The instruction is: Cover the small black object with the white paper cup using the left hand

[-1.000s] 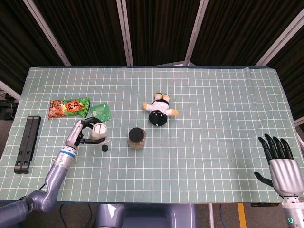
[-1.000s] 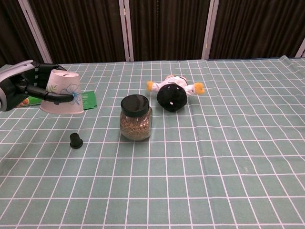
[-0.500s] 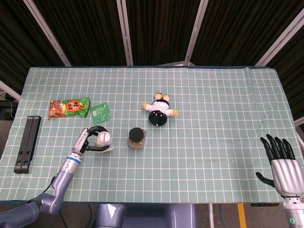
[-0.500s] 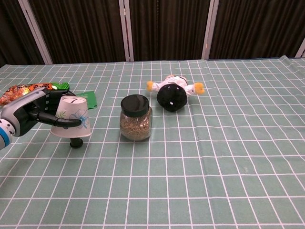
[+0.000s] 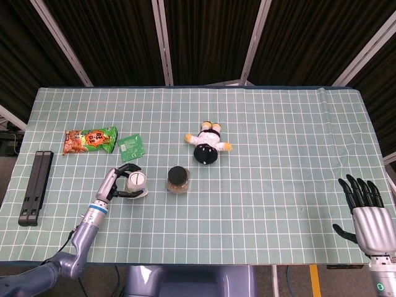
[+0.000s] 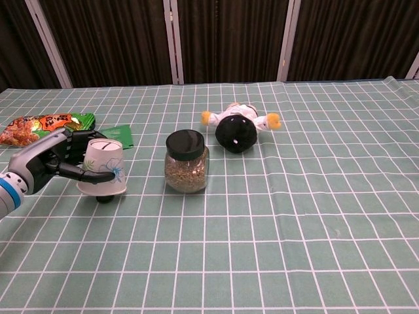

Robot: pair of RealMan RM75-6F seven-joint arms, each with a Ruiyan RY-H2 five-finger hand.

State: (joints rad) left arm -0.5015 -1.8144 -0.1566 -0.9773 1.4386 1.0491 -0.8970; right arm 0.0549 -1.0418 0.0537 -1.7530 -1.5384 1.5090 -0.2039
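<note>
My left hand (image 6: 49, 161) (image 5: 114, 184) grips the white paper cup (image 6: 103, 167) (image 5: 135, 182), which is upside down with its mouth toward the table. The cup hangs low over the small black object (image 6: 103, 198); only the object's lower edge shows under the rim in the chest view. From the head view the cup hides the object. My right hand (image 5: 365, 210) stays at the table's near right corner with fingers spread and nothing in it.
A glass jar with a black lid (image 6: 186, 161) stands just right of the cup. A plush doll (image 6: 238, 127) lies behind it. A snack bag (image 5: 90, 140) and a green packet (image 5: 131, 146) lie behind my left hand. A black bar (image 5: 35, 187) sits at the left edge.
My left hand has carried the cup forward and down from behind the black object to directly over it, so the object is now almost fully covered.
</note>
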